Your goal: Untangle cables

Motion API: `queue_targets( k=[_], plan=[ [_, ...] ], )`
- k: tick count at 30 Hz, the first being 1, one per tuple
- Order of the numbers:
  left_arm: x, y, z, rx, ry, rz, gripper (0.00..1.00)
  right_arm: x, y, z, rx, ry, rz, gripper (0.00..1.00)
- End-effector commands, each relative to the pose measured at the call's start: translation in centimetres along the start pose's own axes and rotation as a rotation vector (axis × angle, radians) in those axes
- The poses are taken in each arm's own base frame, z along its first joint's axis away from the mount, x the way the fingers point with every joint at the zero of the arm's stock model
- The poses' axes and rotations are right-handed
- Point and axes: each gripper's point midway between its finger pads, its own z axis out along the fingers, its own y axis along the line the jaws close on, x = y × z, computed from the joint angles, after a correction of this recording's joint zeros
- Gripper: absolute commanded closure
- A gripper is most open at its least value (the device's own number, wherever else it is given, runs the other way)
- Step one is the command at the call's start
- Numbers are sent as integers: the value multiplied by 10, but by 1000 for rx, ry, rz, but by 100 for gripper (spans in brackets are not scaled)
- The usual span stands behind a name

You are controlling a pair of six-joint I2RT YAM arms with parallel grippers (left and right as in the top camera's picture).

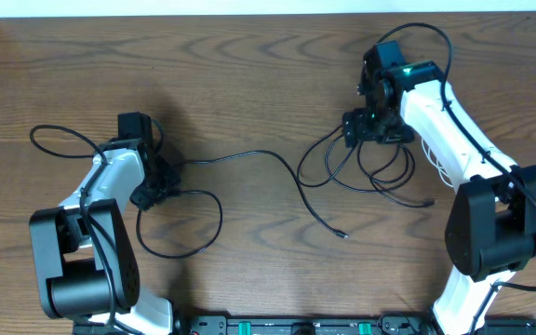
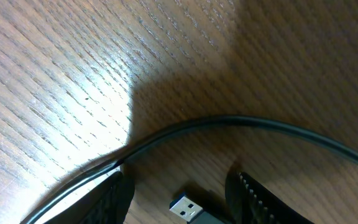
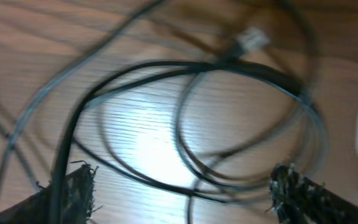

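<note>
One thin black cable (image 1: 249,154) runs from my left gripper (image 1: 153,189) across the table to a free plug end (image 1: 342,234). It also forms a loop (image 1: 186,225) near the left arm. Close up, my left gripper (image 2: 180,186) is open, with a silver USB plug (image 2: 188,208) lying between its fingers and the cable (image 2: 229,120) arcing past. Further black cables lie coiled in a tangle (image 1: 380,175) under my right gripper (image 1: 372,130). Seen from the wrist, the right gripper (image 3: 185,180) hangs wide open over these loops (image 3: 185,74), holding nothing. A small pale plug (image 3: 253,38) lies beyond.
The wooden table (image 1: 249,65) stretches back to a pale edge. The left arm's own wire loops out to its left. The arms' own thicker black wires run along them, and a dark rail (image 1: 296,326) sits at the front.
</note>
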Motion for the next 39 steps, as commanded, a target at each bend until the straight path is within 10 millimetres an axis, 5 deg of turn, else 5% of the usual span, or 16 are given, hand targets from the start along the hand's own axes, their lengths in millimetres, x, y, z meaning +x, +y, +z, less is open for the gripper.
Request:
queue_targets(
  k=[1, 4, 10, 16, 22, 39],
  plan=[
    [1, 2, 4, -8, 9, -12, 46, -14, -28, -18, 170, -86, 100, 9],
    [2, 1, 4, -2, 13, -12, 46, -23, -25, -18, 152, -123, 118, 5],
    [3, -1, 3, 9, 22, -12, 46, -41, 26, -19, -115, -170, 47, 1],
    [3, -1, 3, 10, 22, -12, 46, -48, 22, -18, -122, -186, 344, 1],
    [3, -1, 3, 9, 22, -12, 46, -39, 2, -5, 52, -210, 559, 1],
    [3, -1, 3, 10, 22, -12, 46, -29, -2, 101, 220, -161, 620, 2]
  ],
)
